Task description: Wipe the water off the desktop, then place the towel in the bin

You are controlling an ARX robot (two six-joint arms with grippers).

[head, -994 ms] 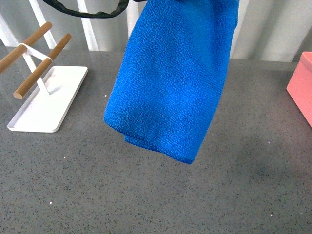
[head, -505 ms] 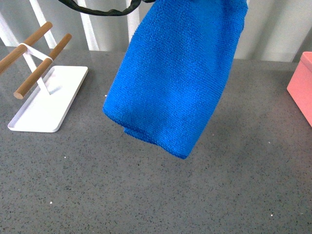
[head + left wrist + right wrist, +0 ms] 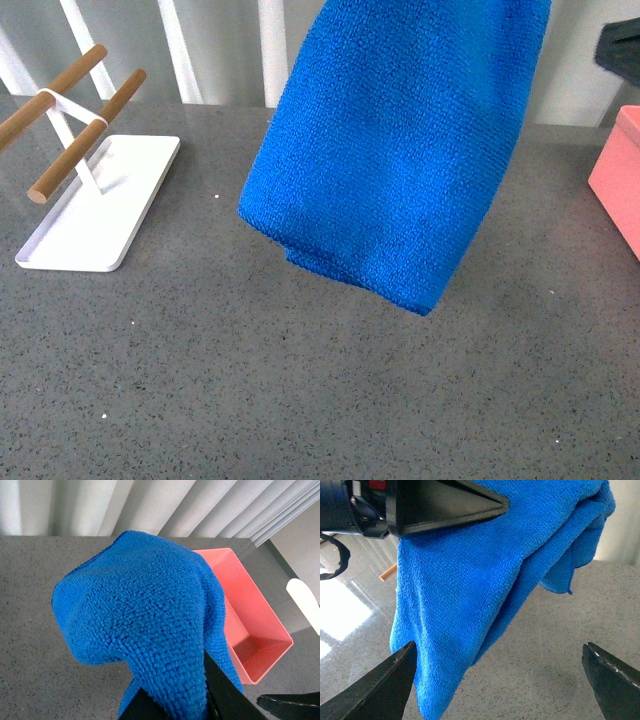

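Blue towel [image 3: 400,150] hangs above desktop [image 3: 300,400] | left gripper [image 3: 182,700] clamped on it; right gripper [image 3: 496,652] spread wide | bin [image 3: 618,180] at far right

Desktop [image 3: 250,400]: dark grey, stone-like, finely speckled with black and a few white flecks; flat.
Towel [image 3: 390,160]: bright blue plush microfibre, doubled over, hanging in the air above the middle of the desktop, its lower fold clear of the surface.
Bin [image 3: 620,180]: salmon-pink plastic box with straight walls and an open top, upright at the desktop's right side, apart from the towel.
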